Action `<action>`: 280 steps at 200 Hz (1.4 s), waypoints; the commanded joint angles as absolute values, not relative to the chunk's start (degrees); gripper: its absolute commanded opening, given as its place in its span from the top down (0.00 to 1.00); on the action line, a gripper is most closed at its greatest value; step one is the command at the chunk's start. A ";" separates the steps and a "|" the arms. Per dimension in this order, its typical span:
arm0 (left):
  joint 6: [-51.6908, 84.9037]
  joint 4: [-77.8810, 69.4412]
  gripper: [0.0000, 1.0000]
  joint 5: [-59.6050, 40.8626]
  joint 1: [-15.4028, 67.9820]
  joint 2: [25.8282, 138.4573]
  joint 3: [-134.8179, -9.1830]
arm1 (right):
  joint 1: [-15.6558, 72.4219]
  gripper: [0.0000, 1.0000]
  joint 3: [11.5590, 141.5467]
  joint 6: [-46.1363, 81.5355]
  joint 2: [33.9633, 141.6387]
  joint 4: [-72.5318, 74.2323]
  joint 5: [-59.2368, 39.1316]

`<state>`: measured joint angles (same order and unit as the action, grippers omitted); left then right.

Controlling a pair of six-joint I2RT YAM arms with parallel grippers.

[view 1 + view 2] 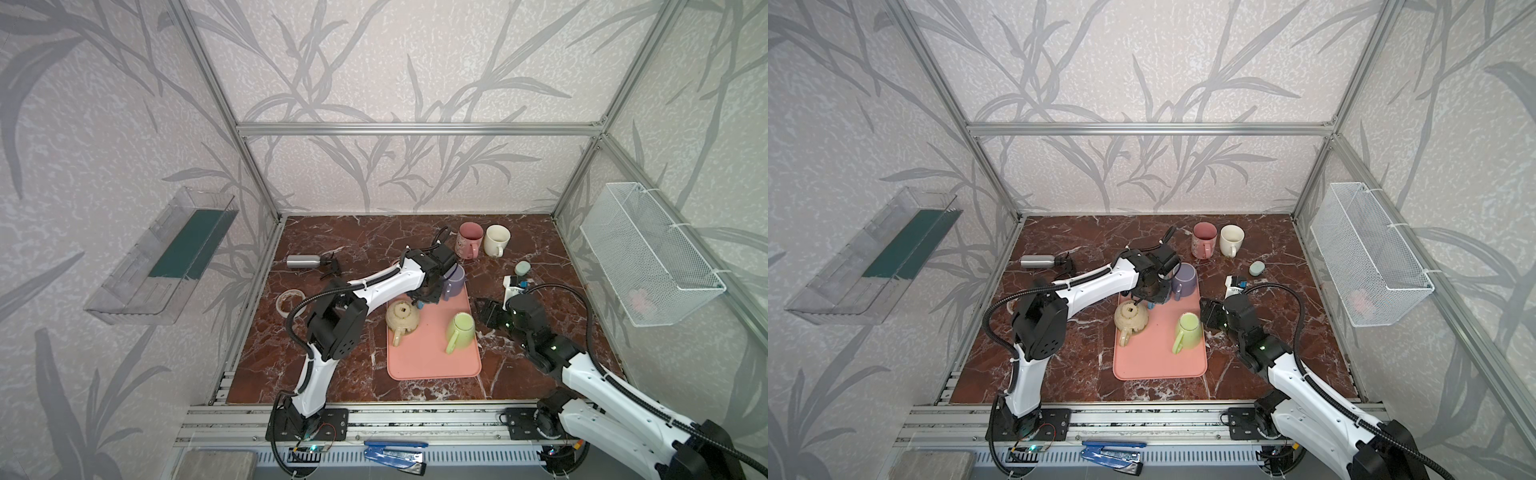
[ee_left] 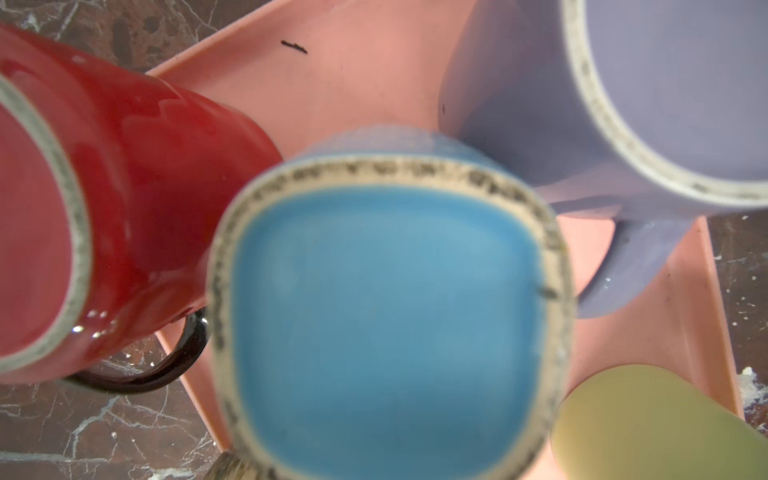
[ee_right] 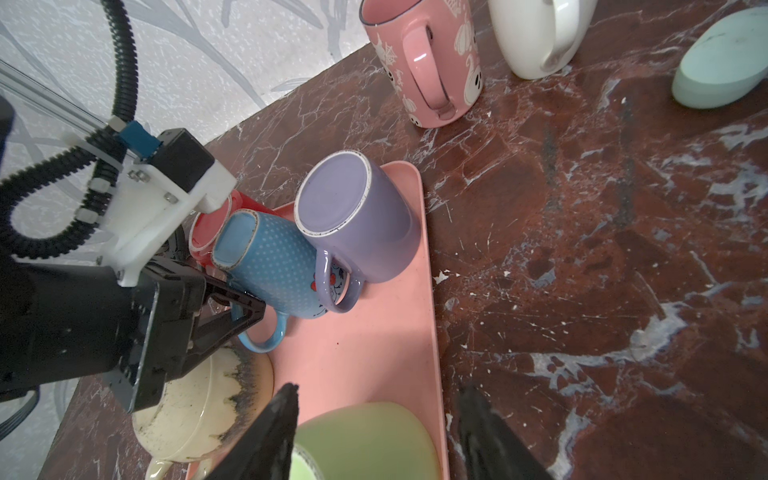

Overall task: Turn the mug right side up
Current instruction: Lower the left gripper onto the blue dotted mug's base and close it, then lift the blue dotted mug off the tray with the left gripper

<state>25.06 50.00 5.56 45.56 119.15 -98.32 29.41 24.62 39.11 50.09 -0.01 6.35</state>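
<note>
Handle of blue mug sits pinched between left fingers, base up.

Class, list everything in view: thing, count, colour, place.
tray: 1, pink, centre
blue mug: 1, blue, tilted over tray
purple mug: 1, purple, inverted, tray
red mug: 1, red, tray corner
green mug: 1, green, inverted, tray
cream mug: 1, cream, inverted, tray
pink mug: 1, pink, upright, back
white mug: 1, white, upright, back
bottle: 1, silver, lying, left
basket: 1, white, hung right
shelf: 1, clear, hung left
stapler: 1, blue, front
left pincer: 1, black, shut on blue mug
right pincer: 1, black, open
</note>
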 commanded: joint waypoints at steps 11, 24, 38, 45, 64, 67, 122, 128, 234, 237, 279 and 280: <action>24.78 51.59 1.00 6.39 45.40 118.12 -100.90 | 29.22 0.39 24.26 38.58 49.63 1.58 5.94; 24.85 51.60 1.00 7.02 45.42 117.41 -100.90 | 29.30 0.39 24.26 38.48 49.66 1.63 5.89; 24.71 51.59 1.00 7.58 45.43 116.39 -101.04 | 29.26 0.39 24.26 38.41 49.66 1.74 5.65; 24.46 51.61 1.00 7.71 45.43 115.96 -101.18 | 29.27 0.39 24.18 38.24 49.74 1.91 5.35; 23.81 51.80 1.00 8.51 45.42 114.72 -101.60 | 29.24 0.38 24.08 37.56 49.99 2.76 4.23; 23.74 51.82 1.00 8.61 45.44 114.47 -101.66 | 29.22 0.38 23.99 37.40 50.00 2.95 3.96; 23.11 51.60 1.00 10.62 45.35 111.31 -101.14 | 29.27 0.38 23.69 36.95 49.71 3.87 2.55; 23.07 51.59 1.00 10.85 45.33 110.86 -101.00 | 29.26 0.38 23.73 36.97 49.66 3.94 2.47; 17.84 35.01 1.00 7.37 45.26 90.75 -85.41 | 28.48 0.37 21.12 30.90 48.17 14.84 -12.96; 17.62 34.37 1.00 7.16 45.26 89.86 -84.67 | 28.42 0.37 21.03 30.90 48.16 15.30 -13.33; 14.61 26.27 1.00 4.01 45.27 79.09 -76.34 | 28.21 0.37 21.16 30.67 50.99 23.28 -22.28; 14.51 26.06 1.00 3.89 45.27 78.87 -76.05 | 28.17 0.37 21.26 30.67 51.16 23.50 -22.57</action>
